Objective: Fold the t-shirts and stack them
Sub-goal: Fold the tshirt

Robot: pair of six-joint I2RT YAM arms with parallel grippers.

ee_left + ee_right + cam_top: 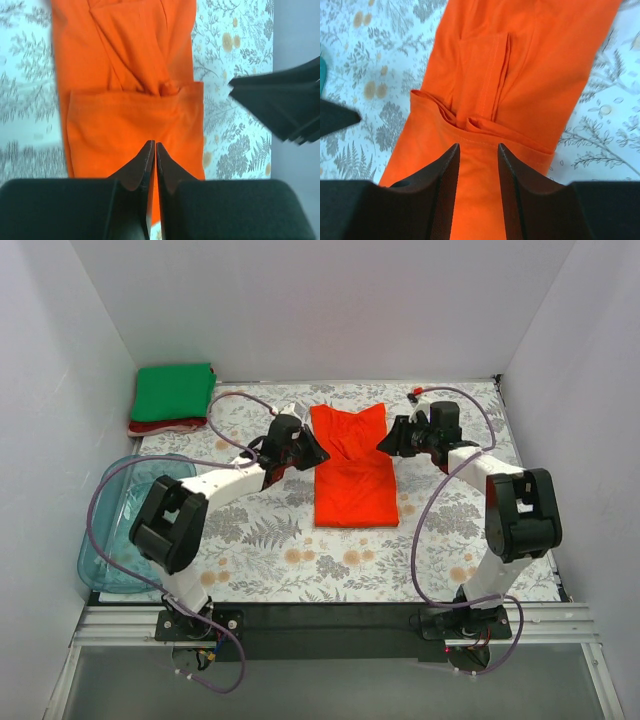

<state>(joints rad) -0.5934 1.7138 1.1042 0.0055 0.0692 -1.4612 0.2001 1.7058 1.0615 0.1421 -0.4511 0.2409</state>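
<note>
Orange-red t-shirt (352, 470) lies flat at the middle of the fern-printed desk (300, 560), folded into a long narrow strip that runs from near to far, with its near part lapped over the far part so that a hem edge crosses the strip's width. At the desk's left edge sits a clear blue tub (105, 540), well apart from the shirt. In the far left corner a green t-shirt (173, 392), folded square, rests on top of a dark red t-shirt (165, 426), of which only a rim shows. Both arms reach in from either side of the strip. The left claw (318, 452) is at the shirt's left edge, its fingers (145, 165) pressed together over the cloth with nothing seen between them. The right claw (385, 443) is at the right edge, its fingers (447, 170) a narrow gap apart above the lapped hem
</note>
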